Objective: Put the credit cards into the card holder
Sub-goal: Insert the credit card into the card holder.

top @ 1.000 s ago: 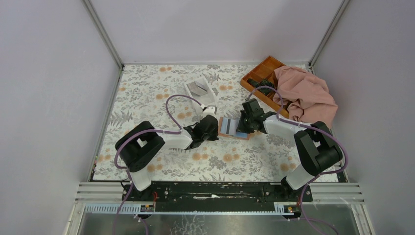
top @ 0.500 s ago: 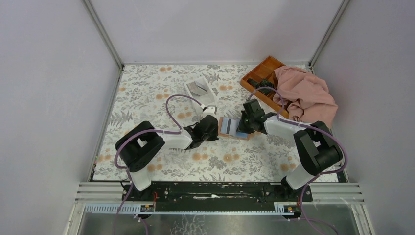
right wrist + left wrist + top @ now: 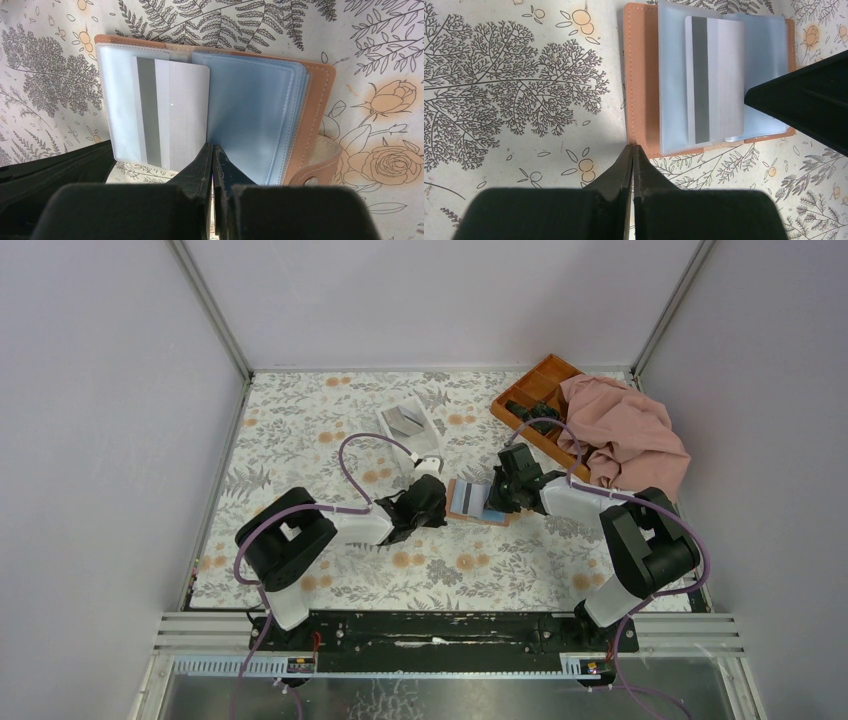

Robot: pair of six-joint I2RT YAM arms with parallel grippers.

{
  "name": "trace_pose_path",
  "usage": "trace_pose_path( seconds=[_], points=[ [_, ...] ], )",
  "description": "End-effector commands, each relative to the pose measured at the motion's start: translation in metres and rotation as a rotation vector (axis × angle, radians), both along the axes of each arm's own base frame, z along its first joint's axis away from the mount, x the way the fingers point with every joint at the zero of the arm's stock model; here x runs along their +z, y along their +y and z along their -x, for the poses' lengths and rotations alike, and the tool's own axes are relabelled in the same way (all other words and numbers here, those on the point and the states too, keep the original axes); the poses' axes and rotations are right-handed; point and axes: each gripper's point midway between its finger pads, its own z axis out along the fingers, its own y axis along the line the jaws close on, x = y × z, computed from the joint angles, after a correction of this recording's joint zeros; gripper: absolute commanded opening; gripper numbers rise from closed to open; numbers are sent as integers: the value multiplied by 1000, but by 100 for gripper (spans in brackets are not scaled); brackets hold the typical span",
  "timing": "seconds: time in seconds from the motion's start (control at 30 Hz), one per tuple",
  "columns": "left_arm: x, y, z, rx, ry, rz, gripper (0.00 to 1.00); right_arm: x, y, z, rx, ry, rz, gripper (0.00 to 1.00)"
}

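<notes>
Nearest the arms' bases, the left gripper (image 3: 632, 150) lies low over the flower-printed table (image 3: 300, 430). Its two fingers are pressed flat together with the near corner of the card holder (image 3: 640, 85) pinched between them, by its stitched edge. The card holder lies open and flat in the middle of the table, between the two grippers. It is a tan leather-like cover holding a stack of clear, bluish plastic sleeves (image 3: 255, 110), and a short strap (image 3: 320, 172) with a snap sticks out from one edge.

One credit card (image 3: 172, 107) lies on the open page, pale silver-grey with a darker grey stripe running down one side. It lies square to the sleeve and partly overlaps it. The right gripper (image 3: 212, 150) comes in from the other side. Its fingers are also closed tight, with no gap showing, and their tips meet the card's edge at the fold between the pages. Whether they pinch that edge cannot be told.

Farther back stands a white box (image 3: 405, 420). Toward the far right corner is an orange tray (image 3: 530, 390), partly covered by a crumpled pink cloth (image 3: 630, 435).

Against the view a second ago, very little differs. The right wrist sits a touch farther to the right. The card holder, the card and the left arm lie where they were.
</notes>
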Motion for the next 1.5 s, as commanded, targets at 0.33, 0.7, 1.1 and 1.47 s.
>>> trace_pose_path(
  seconds=[0.33,0.7,1.1,1.47],
  points=[
    [-73,32,53,-66,217,-203,0,1,8,-8,11,-6,-39,3],
    [-76,35,54,-67,221,-213,0,5,9,-14,10,-20,-34,3],
    [-76,35,54,-69,221,-216,0,7,13,-24,25,-20,-12,3],
    [-76,32,52,-71,221,-216,0,3,22,-26,48,-9,-19,3]
  ],
)
